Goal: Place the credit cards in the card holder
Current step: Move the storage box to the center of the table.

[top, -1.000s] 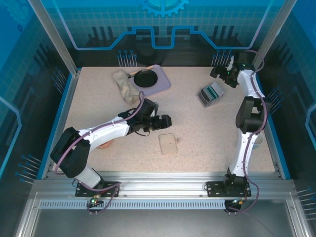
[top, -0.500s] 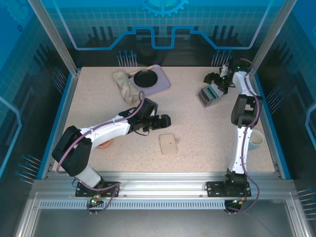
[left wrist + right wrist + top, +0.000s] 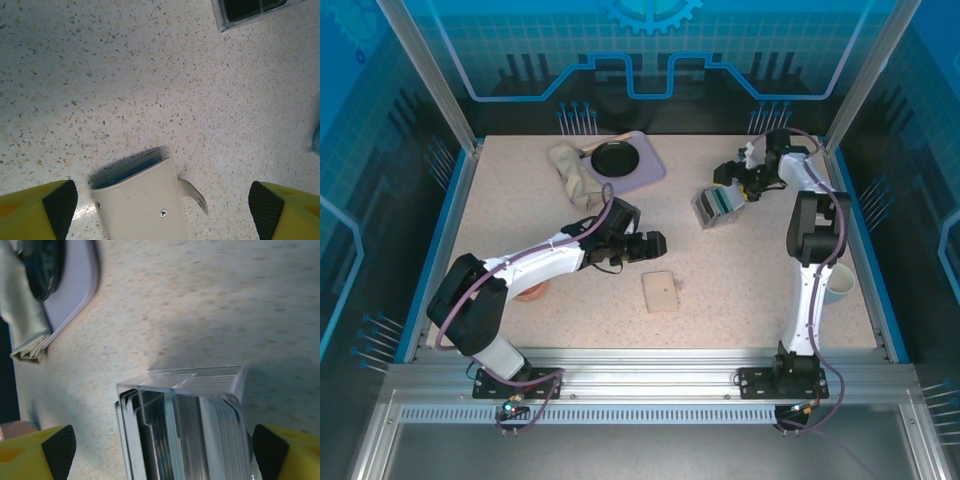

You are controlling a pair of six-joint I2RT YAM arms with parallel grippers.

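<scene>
Right jaws wide, straddling the clear tray (image 3: 190,379) of credit cards (image 3: 150,440), back right of bench (image 3: 740,290). Card holder (image 3: 661,291) folded, centre-front, near left jaws, which are also wide. Advice: centre on one card's top edge, pinch, lift straight up.

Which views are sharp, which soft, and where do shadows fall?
Left wrist: table and card holder crisp, a shadow along the holder's upper-left edge. Right wrist: the clear card tray, close to the lens, is fairly sharp, shadowing the table beyond it, which is soft and streaky. Top external: evenly lit, sharp.
</scene>
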